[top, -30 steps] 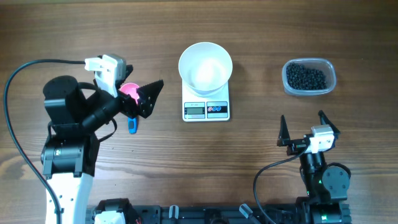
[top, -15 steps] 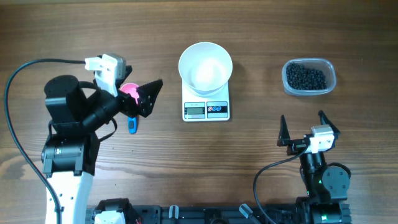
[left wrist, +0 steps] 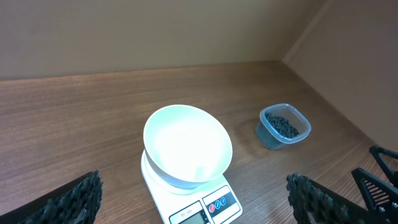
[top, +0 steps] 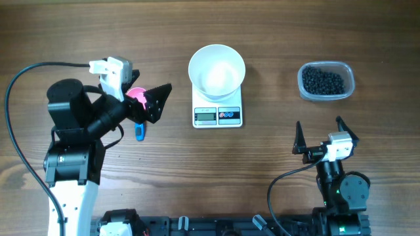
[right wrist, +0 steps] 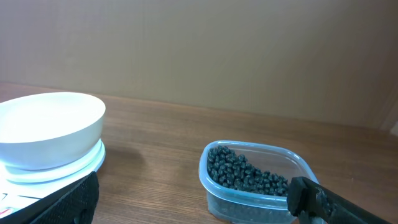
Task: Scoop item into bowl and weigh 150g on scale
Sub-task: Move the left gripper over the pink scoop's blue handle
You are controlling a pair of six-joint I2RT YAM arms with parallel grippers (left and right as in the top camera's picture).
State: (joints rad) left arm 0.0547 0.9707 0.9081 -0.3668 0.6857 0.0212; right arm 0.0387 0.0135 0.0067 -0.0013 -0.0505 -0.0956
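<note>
right claw [top: 318,122] gapes empty; matte black beans [top: 322,81] (small, round) lie in clear tub [top: 352,73].

Overhead top-down; wrists seemingly low, sharing bowl [left wrist: 186,146]

The bowl [left wrist: 186,146] sits on the scale [left wrist: 198,210] at centre. At its 3 o'clock, apart, a clear tub [left wrist: 267,138] holds the black beans [left wrist: 283,126]. The left gripper [left wrist: 193,186] gapes, fingers [left wrist: 73,200] at 8 and 4 o'clock.
</note>
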